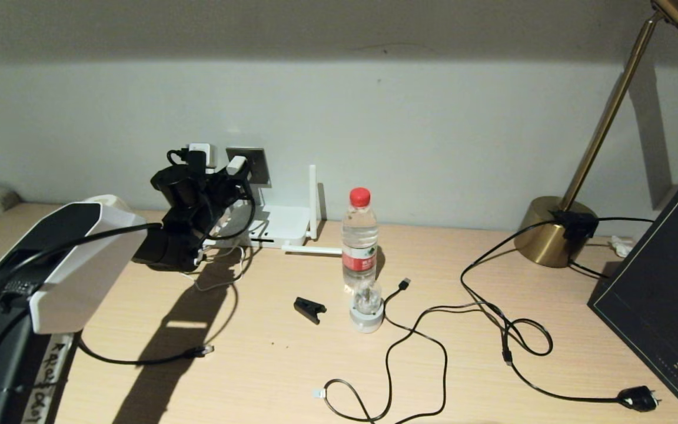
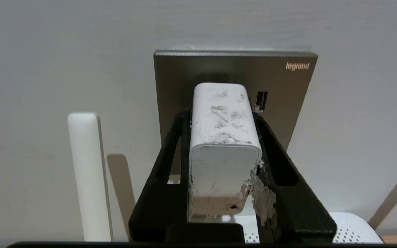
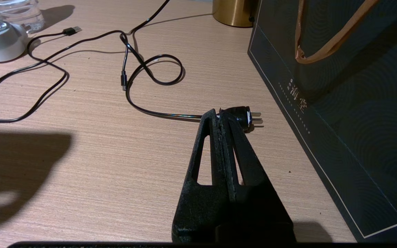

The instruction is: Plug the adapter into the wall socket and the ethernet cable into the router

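Observation:
My left gripper (image 2: 221, 115) is shut on the white adapter (image 2: 224, 137), with one black finger on each side. The adapter's far end is at the grey wall socket (image 2: 288, 89); its prongs are hidden. In the head view the adapter (image 1: 236, 165) is raised to the wall socket (image 1: 258, 168), above the white router (image 1: 283, 227) with its stick antennas. The ethernet cable (image 1: 200, 351) lies loose on the desk near the left arm, its clear plug free. My right gripper (image 3: 218, 115) hangs shut and empty over the desk.
A water bottle (image 1: 359, 238), a small white stand (image 1: 366, 312) and a black clip (image 1: 309, 309) stand mid-desk. Thin black cords loop to the right, one ending in a mains plug (image 3: 243, 115). A brass lamp (image 1: 551, 229) and a dark bag (image 1: 662, 294) fill the right side.

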